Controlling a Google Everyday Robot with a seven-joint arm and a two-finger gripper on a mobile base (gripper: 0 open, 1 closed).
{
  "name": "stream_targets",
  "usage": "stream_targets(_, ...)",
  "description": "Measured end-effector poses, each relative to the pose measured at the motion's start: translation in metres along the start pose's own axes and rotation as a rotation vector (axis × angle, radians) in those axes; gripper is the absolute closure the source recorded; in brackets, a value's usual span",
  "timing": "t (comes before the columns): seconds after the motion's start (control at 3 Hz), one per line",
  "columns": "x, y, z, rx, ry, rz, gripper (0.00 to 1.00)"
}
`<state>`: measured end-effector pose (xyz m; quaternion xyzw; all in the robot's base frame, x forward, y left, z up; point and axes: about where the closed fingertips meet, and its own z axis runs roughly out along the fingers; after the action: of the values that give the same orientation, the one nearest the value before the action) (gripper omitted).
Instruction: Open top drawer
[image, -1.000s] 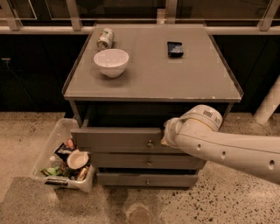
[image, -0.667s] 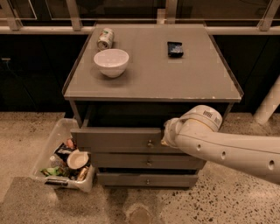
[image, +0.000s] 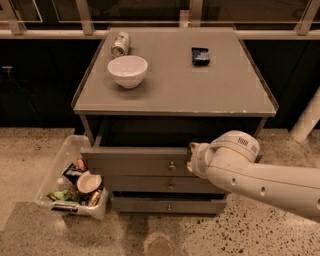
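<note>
Little differs from a second ago: the top drawer (image: 132, 162) stands pulled out by about the same amount, and the arm (image: 260, 182) sits only slightly lower in the view.

At the far left, on the floor, a clear bin (image: 64, 159) of mixed rubbish lies beside the cabinet, its contents too jumbled to name. On the table top (image: 200, 92) are a can (image: 120, 44) lying on its side, a white bowl (image: 127, 71) and, further right, a small dark packet (image: 200, 55).

The top drawer is directly under the table top, above two shut drawers (image: 145, 184). Its long axis runs left to right and its flat front faces the near side, drawn out past the fronts below. Its inside is lost in shadow. A small round knob (image: 171, 165) sits at about the front's middle.

The gripper (image: 192, 160) is just right of the drawer front's knob, mostly hidden by the white wrist. Whether it is open or closed, or grips anything, I cannot tell. The arm runs off the right edge.
</note>
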<state>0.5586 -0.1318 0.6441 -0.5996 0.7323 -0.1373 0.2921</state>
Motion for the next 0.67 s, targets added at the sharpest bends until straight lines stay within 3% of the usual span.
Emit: stream_targets(0.67,0.0048,0.0103,-0.0053,0.003,-0.004,0.003,1.0)
